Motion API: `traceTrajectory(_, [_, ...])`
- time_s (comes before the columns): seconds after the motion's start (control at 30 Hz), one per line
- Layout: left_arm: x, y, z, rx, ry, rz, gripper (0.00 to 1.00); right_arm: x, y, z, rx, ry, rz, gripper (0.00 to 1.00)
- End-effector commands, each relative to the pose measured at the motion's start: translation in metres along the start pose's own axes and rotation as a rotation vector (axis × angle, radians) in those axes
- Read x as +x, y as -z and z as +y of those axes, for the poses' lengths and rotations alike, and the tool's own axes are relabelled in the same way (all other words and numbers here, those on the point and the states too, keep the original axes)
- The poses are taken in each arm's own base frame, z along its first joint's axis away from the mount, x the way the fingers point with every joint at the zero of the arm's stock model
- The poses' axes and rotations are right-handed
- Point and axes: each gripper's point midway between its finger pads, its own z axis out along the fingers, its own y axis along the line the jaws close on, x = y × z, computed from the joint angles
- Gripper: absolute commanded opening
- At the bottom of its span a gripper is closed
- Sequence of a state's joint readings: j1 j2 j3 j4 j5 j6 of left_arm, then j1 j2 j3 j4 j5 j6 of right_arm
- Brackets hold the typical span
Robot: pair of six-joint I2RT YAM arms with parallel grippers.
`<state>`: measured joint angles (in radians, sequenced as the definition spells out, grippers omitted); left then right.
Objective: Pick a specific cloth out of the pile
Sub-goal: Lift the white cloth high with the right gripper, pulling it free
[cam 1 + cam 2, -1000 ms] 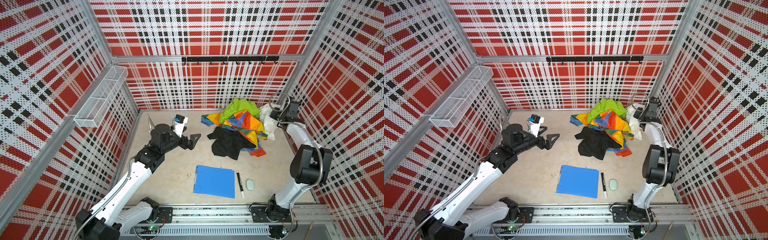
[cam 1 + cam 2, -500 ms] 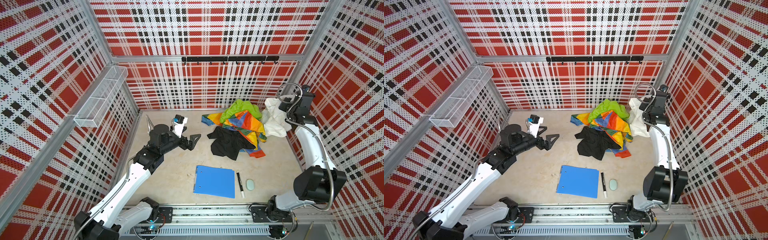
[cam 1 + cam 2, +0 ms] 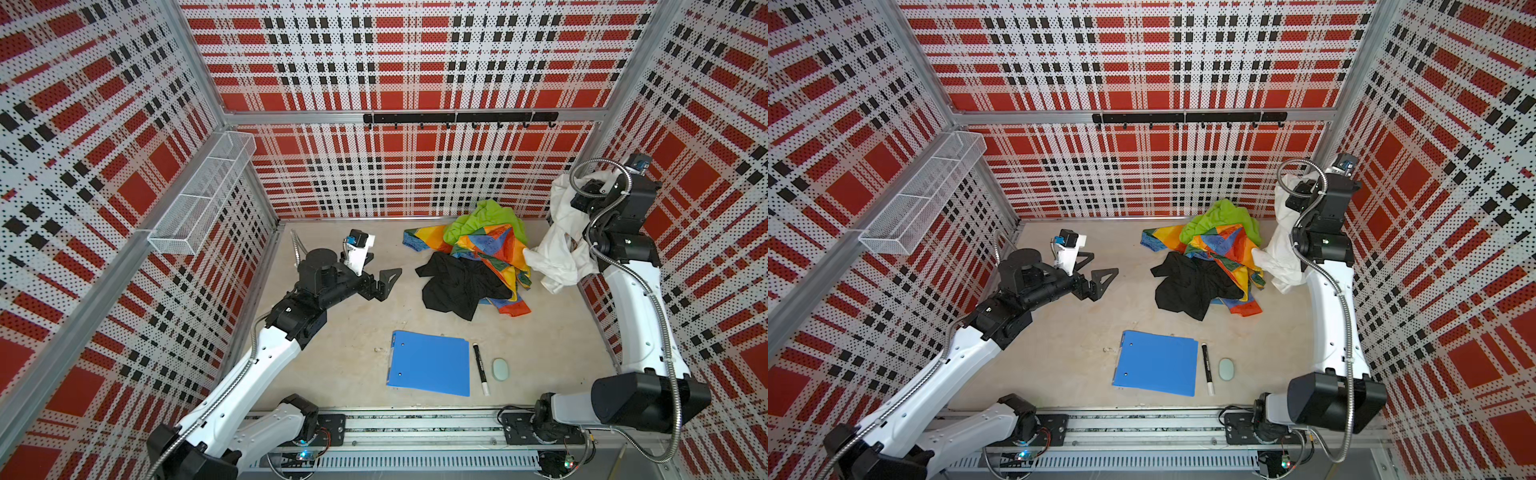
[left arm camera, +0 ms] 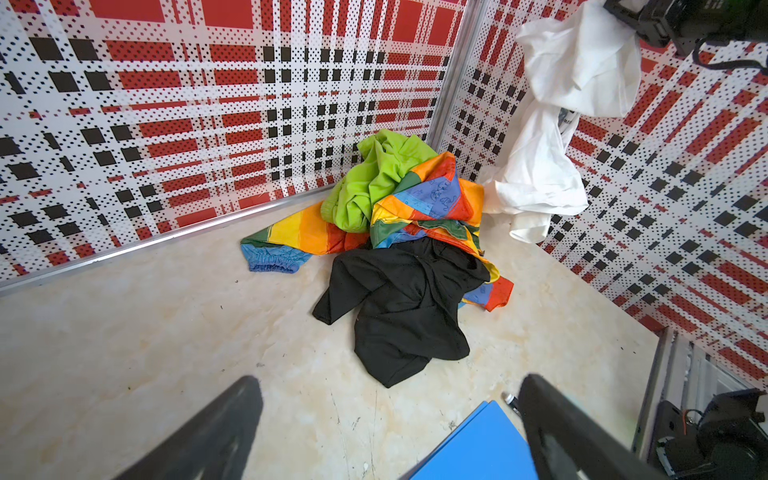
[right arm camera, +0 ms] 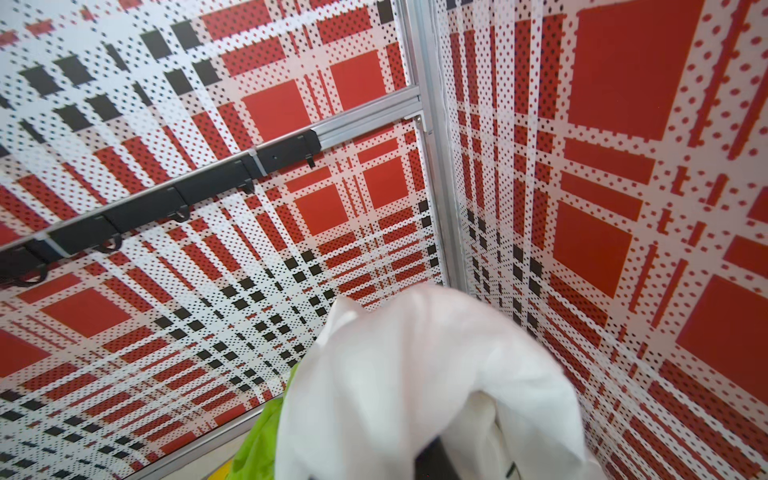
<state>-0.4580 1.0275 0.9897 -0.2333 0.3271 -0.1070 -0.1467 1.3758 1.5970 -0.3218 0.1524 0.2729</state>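
High by the right wall, my right gripper [image 3: 582, 187] pinches the cloth [image 3: 557, 253]; I should lift until its tail clears the pile [image 3: 469, 266].

Likely lab: plaid perforated cell walls [image 3: 415, 62]

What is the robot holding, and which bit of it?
The right end effector holds the white cloth by a bunched upper part; the left end effector holds nothing.

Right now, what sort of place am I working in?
Probably a lab robot test cell: plaid perforated wall panels box in the tabletop, a mounting rail runs along the front, and a hook rack hangs at the back.
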Motion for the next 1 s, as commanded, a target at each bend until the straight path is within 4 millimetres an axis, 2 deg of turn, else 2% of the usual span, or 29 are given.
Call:
traceTrajectory(0.0, [-0.009,0.004,0.000,0.017,0.013,-0.032,0.99,-0.086,0.050,0.033,-0.129,-0.030,-0.264,0.00])
traceTrajectory(0.3, [-0.019,0.013,-0.002,0.087,0.034,-0.079,0.99,-0.116,0.099,0.096,-0.316,0.004,-0.365,0.00])
traceTrajectory(0.57, [-0.026,0.020,0.007,0.089,0.058,-0.117,0.99,-0.132,0.142,0.156,-0.634,-0.093,-0.406,0.00])
traceTrajectory(0.87, [-0.035,0.031,0.027,0.051,0.089,-0.160,0.99,-0.118,0.185,0.244,-0.957,-0.159,-0.364,0.00])
traceTrajectory(0.97, [-0.040,0.042,0.046,-0.005,0.105,-0.200,0.99,-0.110,0.201,0.274,-1.047,-0.169,-0.349,0.00])
